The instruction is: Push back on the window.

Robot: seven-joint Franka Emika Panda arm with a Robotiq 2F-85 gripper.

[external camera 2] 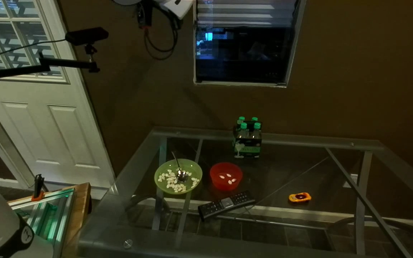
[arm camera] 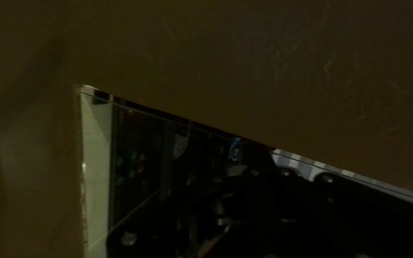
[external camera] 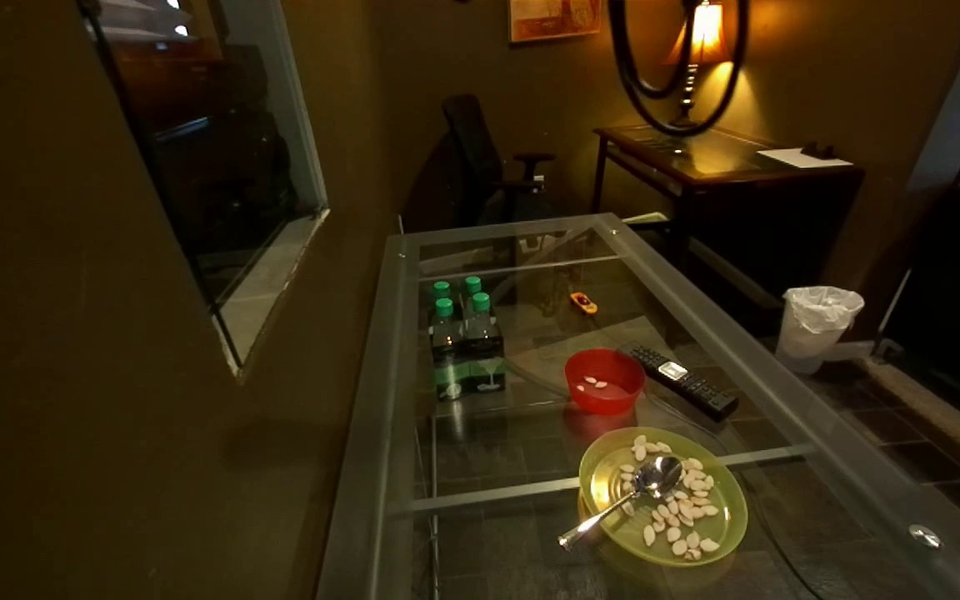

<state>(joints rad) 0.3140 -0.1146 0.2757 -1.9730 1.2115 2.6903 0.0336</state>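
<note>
The window is a dark glass pane in a pale frame, set in the olive-brown wall. It shows at the left in an exterior view (external camera: 213,142), at the top in an exterior view (external camera 2: 242,53), and in the wrist view (arm camera: 138,150), where its frame runs slantwise. My gripper (arm camera: 256,157) is a dark shape at the lower right of the wrist view, in front of the pane. Its fingers look brought together, with nothing seen between them. I cannot tell whether it touches the glass. The gripper's fingers are out of view in the first exterior view only.
A glass-topped table (external camera 2: 281,243) stands below the window. It bears a green-capped bottle pack (external camera 2: 247,143), red bowl (external camera 2: 226,177), green plate (external camera 2: 163,172) with a spoon, remote (external camera 2: 226,204) and toy car (external camera 2: 299,197). A cable (external camera 2: 172,39) hangs from the arm.
</note>
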